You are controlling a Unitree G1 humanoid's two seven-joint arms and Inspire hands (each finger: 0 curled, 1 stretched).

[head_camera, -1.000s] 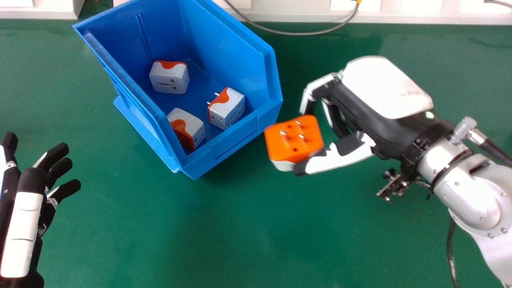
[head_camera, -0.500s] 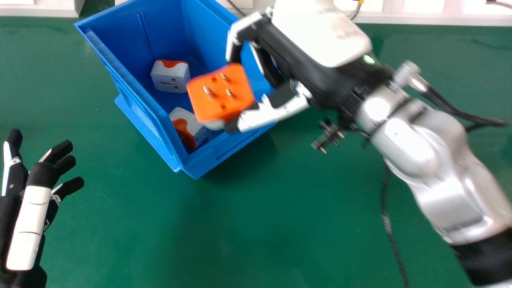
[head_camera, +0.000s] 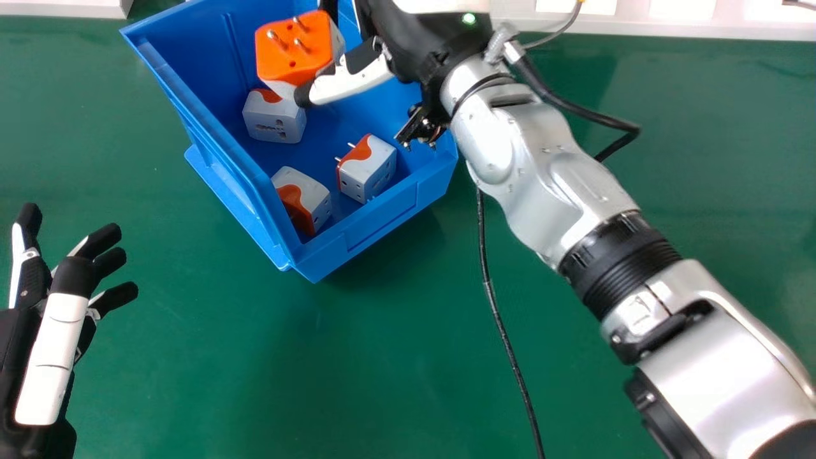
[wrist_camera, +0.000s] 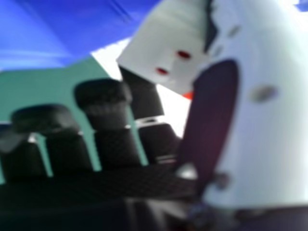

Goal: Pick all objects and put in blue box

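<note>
Three stowed adapters: on the floor of the blue box (head_camera: 382, 220).
Left-wall adapter (head_camera: 274, 121): near the long left wall of the box; red-orange patch on top.
Near-corner adapter (head_camera: 312, 194): close to the near corner of the box, orange side toward the left wall.
Right-side adapter (head_camera: 370, 172): between the near-corner adapter and the right corner of the box, metal pins pointing left.
Held adapter (head_camera: 293, 54): over the far half of the box, orange pin face exposed; in the head view it overlaps the left-wall adapter. Contact between the two: none.
Right hand (head_camera: 417, 38): pinches the held adapter between thumb (wrist_camera: 211, 115) and fingers; green indicator light (head_camera: 468, 18) lit near the wrist.
Left hand (head_camera: 48, 363): at the left side of the head view; fingers loosely extended and spread, holding nothing.
Blue box: rests on the green worktop (head_camera: 319, 382), near the worktop's far edge.
Black cable (head_camera: 500, 319): runs across the worktop from beneath the right forearm.
Change from earlier frame: right hand and held adapter are farther over the box, away from its near corner; right-side adapter is visible again; stowed adapters keep their places.
</note>
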